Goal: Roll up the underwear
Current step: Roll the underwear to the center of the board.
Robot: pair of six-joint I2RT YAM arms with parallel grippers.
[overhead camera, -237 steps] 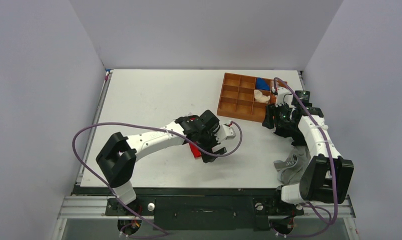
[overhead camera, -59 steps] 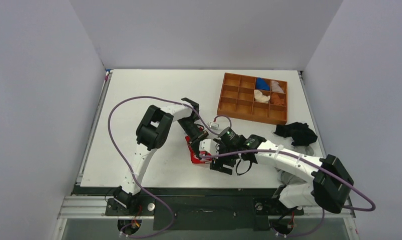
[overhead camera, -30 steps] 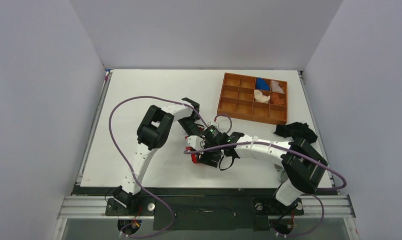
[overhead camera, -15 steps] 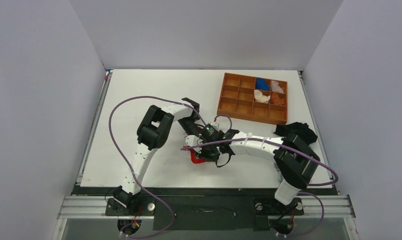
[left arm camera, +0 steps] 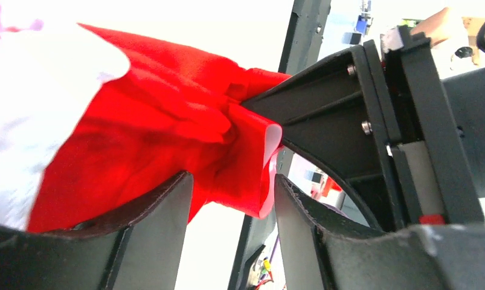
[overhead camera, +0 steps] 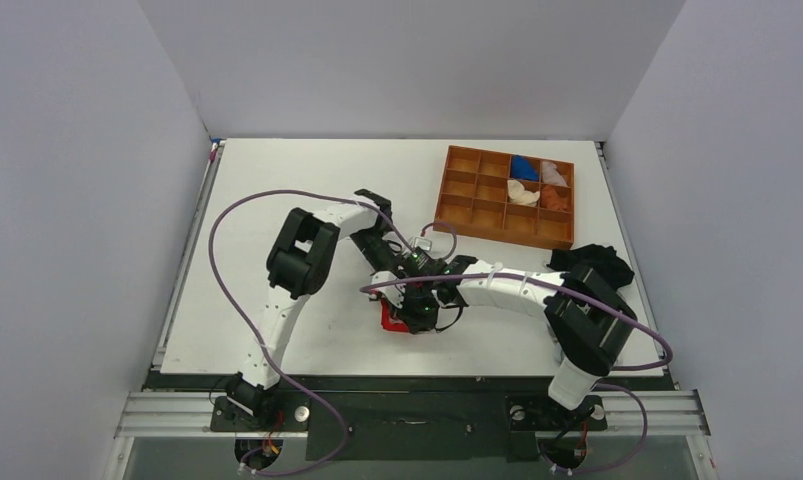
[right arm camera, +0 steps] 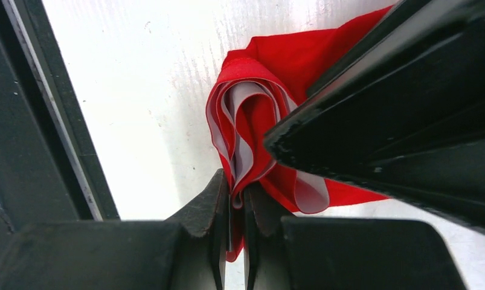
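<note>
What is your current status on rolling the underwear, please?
Left gripper open, red fabric between its jaws. Right gripper shut on the underwear, at its folded edge. Wrists crowded together over it; black garment well apart, right side.

Bright red underwear, white trim; brown tray; white table; purple cables.

Bright, even overhead light leaves faint, soft shadows on the table. Wrist views bleach the tabletop white; the underwear glows saturated red, near foreground blurred.
</note>
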